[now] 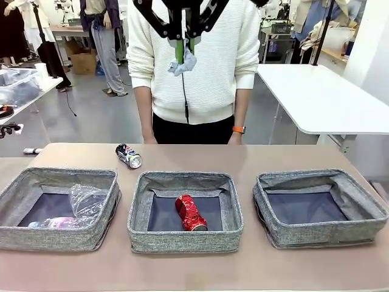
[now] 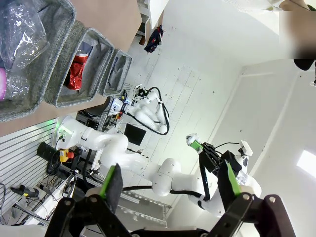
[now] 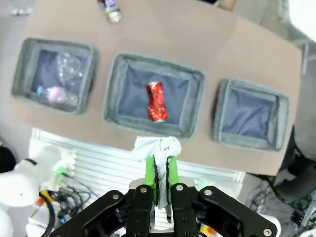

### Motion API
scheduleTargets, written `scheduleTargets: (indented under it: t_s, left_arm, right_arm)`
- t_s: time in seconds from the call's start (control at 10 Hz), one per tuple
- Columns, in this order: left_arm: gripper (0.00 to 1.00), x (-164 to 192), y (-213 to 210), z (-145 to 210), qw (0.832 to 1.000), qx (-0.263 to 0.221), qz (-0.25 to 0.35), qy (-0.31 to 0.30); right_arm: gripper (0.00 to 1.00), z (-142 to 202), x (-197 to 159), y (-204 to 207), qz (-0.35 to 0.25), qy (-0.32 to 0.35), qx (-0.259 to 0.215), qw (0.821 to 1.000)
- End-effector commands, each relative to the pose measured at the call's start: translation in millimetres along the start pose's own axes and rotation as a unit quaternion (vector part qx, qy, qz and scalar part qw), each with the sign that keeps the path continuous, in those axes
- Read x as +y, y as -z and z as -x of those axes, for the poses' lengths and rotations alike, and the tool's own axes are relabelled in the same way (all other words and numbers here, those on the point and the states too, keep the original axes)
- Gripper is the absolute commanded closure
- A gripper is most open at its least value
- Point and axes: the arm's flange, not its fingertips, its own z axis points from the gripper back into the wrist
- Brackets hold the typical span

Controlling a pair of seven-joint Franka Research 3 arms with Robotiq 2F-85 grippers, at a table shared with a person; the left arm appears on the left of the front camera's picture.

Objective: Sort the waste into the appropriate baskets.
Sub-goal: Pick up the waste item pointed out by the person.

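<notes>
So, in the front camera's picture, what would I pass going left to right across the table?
Left basket, with a clear plastic cup and a bottle in it → printed can lying on the table farther back → middle basket with a red can in it → right basket.

Three grey woven baskets sit in a row on the near half of the table: left basket (image 1: pixel 48 239), middle basket (image 1: pixel 182 242) and right basket (image 1: pixel 322 234). The left one holds a crumpled clear plastic cup (image 1: pixel 88 199) and a clear bottle (image 1: pixel 58 222) lying flat. A dented red can (image 1: pixel 191 213) lies in the middle one. A dark printed can (image 1: pixel 129 156) lies on its side on the table, just beyond the left and middle baskets. A white paper wad (image 1: pixel 182 62) hangs high above the table's near side, pinched in the right gripper (image 1: pixel 184 48).
</notes>
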Motion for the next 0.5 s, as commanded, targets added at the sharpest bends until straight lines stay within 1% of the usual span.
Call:
scheduleTargets:
  t_s: [0.0,0.4]
  left_arm:
    - [0.00,-0.4,-1.5,1.8,1.000,-0.001,-0.001,0.002]
    - [0.00,-0.4,-1.5,1.8,1.000,-0.001,-0.001,0.002]
  right_arm:
    - [0.89,2.8,-1.8,-2.1,0.001,-0.001,-0.002,1.000]
    - [0.89,2.8,-1.8,-2.1,0.001,-0.001,-0.002,1.000]
